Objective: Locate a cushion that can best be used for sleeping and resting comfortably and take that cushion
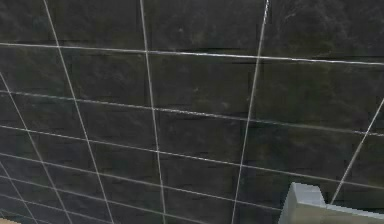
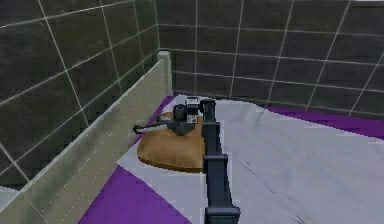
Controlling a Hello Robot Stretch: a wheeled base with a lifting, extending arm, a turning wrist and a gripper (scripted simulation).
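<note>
A flat tan cushion [image 2: 172,152] lies on a bed's white sheet [image 2: 300,165], close to the pale bed frame [image 2: 105,145]. In the arm side view the dark arm bar rises from the bottom edge and ends over the cushion's far part. My gripper [image 2: 142,127] points left from the two white squares, its thin fingers reaching toward the frame. The cushion lies right behind it on the sheet, so I cannot tell whether the gripper holds anything or touches the cushion.
Dark grey tiled walls [image 1: 180,100] stand close ahead and around the bed [image 2: 60,60]. A purple blanket [image 2: 140,200] covers parts of the bed. A pale corner of the bed frame [image 1: 322,205] shows at the forward view's bottom right.
</note>
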